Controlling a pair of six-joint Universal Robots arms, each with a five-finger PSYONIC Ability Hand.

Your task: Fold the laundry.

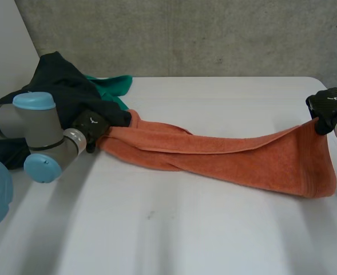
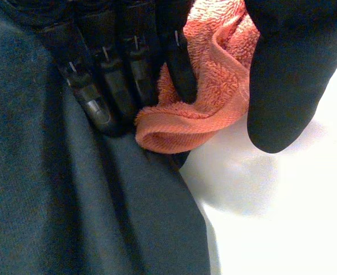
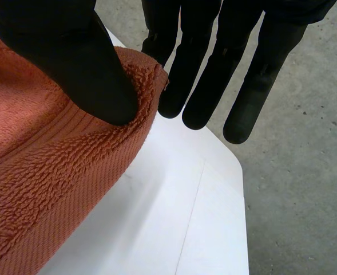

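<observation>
An orange towel [image 1: 242, 154] is stretched and twisted across the table between my two hands. My left hand [image 1: 91, 125] holds its left end beside a dark cloth; in the left wrist view the towel's bunched end [image 2: 214, 97] sits between the fingers [image 2: 122, 69] and the thumb. My right hand [image 1: 331, 106] is raised at the table's right side. In the right wrist view its thumb [image 3: 71, 57] pinches the towel's corner [image 3: 36, 172] against a finger, so the towel hangs from it.
A dark cloth [image 1: 65, 80] is heaped at the back left, behind my left arm, with a green cloth [image 1: 111, 86] behind it. The white table [image 1: 185, 229] has free room in front. Its right corner [image 3: 237, 172] and the concrete floor [image 3: 300, 172] lie past my right hand.
</observation>
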